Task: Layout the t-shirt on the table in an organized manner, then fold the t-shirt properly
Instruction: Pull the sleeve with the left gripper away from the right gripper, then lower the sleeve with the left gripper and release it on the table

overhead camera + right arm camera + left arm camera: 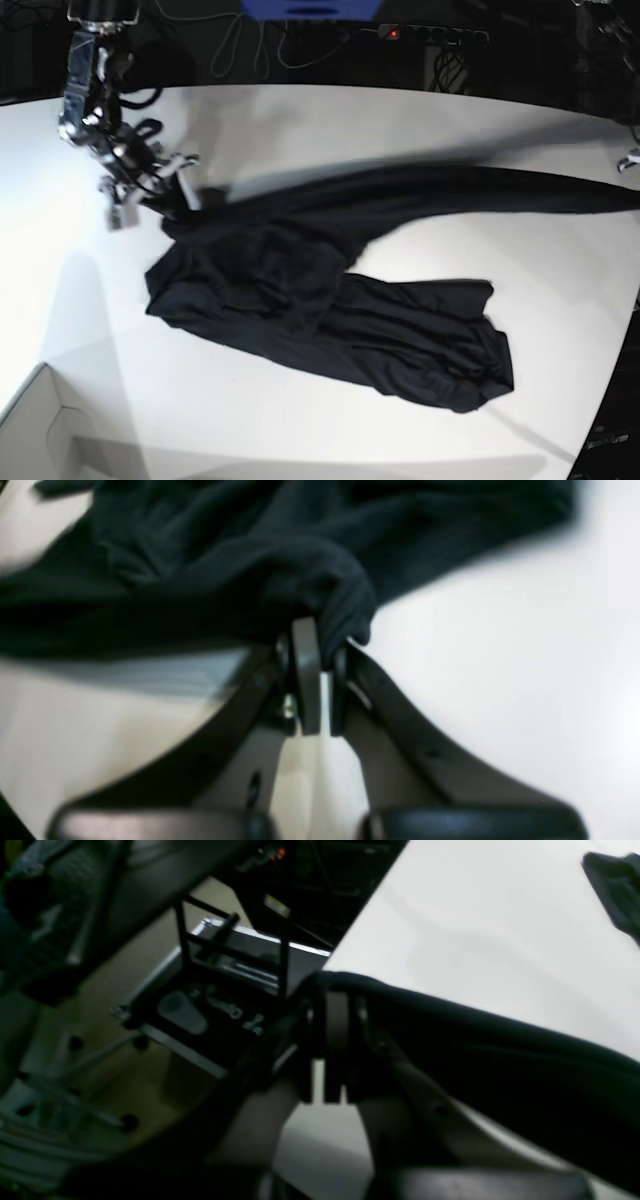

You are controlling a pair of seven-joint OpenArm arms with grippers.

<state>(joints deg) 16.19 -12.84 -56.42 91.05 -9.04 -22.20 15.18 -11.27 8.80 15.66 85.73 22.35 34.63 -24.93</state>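
The black t-shirt (330, 290) lies crumpled on the middle of the white table (400, 130). One edge is pulled into a long taut band running to the right border of the base view. My right gripper (172, 197) is at the shirt's upper left end. In the right wrist view this gripper (320, 650) is shut on a bunched fold of the t-shirt (225, 555). My left gripper (336, 1010) is shut on the t-shirt's (500, 1055) other end near the table's edge. It is outside the base view.
A white cardboard box corner (40, 430) sits at the front left of the table. Cables and a blue object (310, 10) run along the back. Past the table edge, the left wrist view shows an open metal case (215, 990) and chair casters (75, 1065) on the floor.
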